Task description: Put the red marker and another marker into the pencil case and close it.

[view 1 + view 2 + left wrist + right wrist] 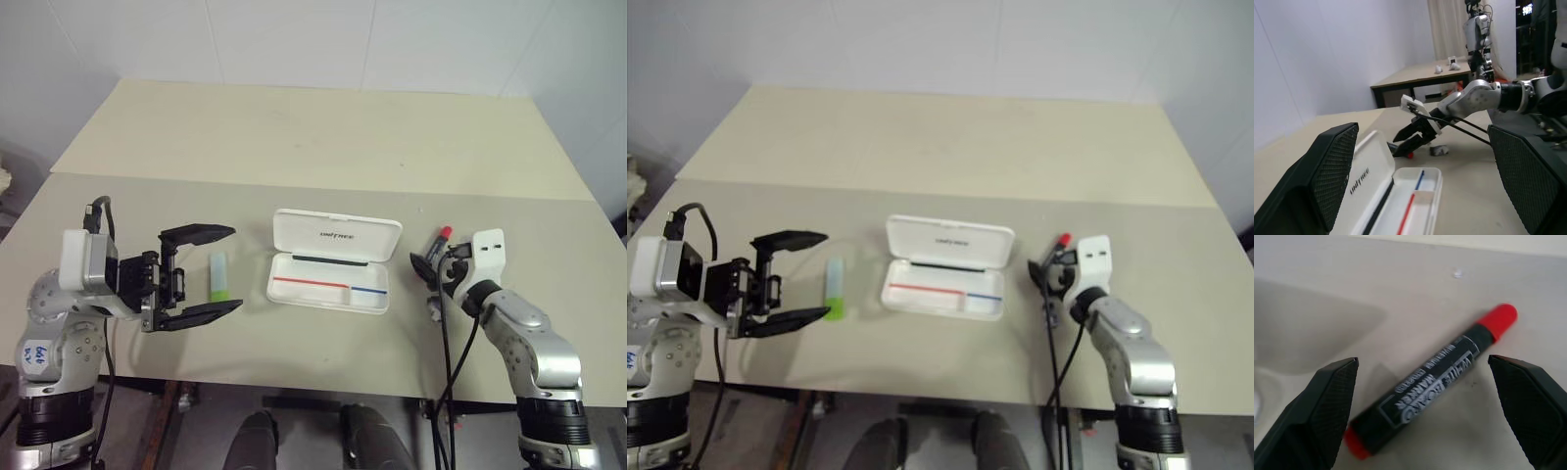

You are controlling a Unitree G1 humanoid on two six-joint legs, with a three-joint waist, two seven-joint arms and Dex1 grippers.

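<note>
I see the white pencil case (pixel 333 262) lying open near the middle of the beige table (pixel 294 137), its lid folded back flat away from the robot, a red and blue stripe running along the inside of the tray. The tray holds no marker.

My left gripper (pixel 217 269) hovers on the left side, pointing across toward the case, its two black fingers spread wide with nothing between them. The pale mint-green marker (pixel 219 276) with the lime-green end lies on the table below the raised gripper, short of the fingertips, roughly parallel to the case's short side and apart from it.

My right gripper (pixel 1422 416) sits to the right of the case, low over the table. Its fingers stand wide apart, and in the right wrist view the red marker (pixel 1435 382) lies slantwise on the table between them, black barrel with white lettering, red at both ends. It touches neither finger. A small grey lump (pixel 1439 150) rests on the table close by that gripper.
</note>
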